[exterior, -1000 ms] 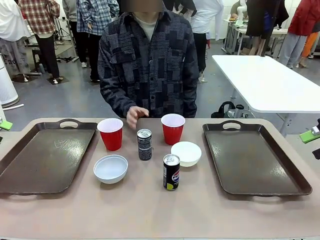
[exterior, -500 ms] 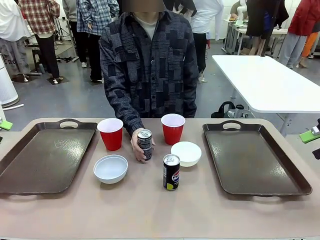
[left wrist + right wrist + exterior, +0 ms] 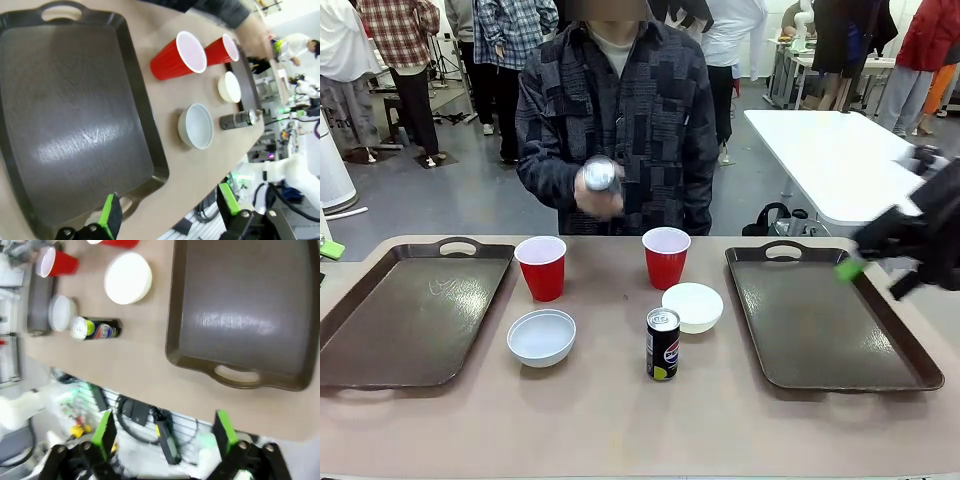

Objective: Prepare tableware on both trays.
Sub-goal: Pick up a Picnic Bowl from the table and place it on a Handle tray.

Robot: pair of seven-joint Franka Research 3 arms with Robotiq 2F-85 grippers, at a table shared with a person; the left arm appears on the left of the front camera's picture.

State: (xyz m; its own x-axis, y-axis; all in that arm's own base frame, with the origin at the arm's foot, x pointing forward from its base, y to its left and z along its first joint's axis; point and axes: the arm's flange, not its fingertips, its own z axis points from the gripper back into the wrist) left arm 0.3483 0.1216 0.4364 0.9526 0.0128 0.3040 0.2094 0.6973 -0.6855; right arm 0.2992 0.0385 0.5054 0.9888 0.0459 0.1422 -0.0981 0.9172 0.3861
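Well, your right end effector (image 3: 164,426), fingers spread and holding nothing, hangs above the right tray (image 3: 820,330), and the upright can (image 3: 662,344) on the table (image 3: 620,420) stands at its 8 o'clock, closer to it than to your spread-open left end effector (image 3: 167,205).

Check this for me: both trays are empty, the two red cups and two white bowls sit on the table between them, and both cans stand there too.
One thing is wrong: only one can stands on the table. The person's hand holds the other can up in the air, as the front view shows. The rest holds.
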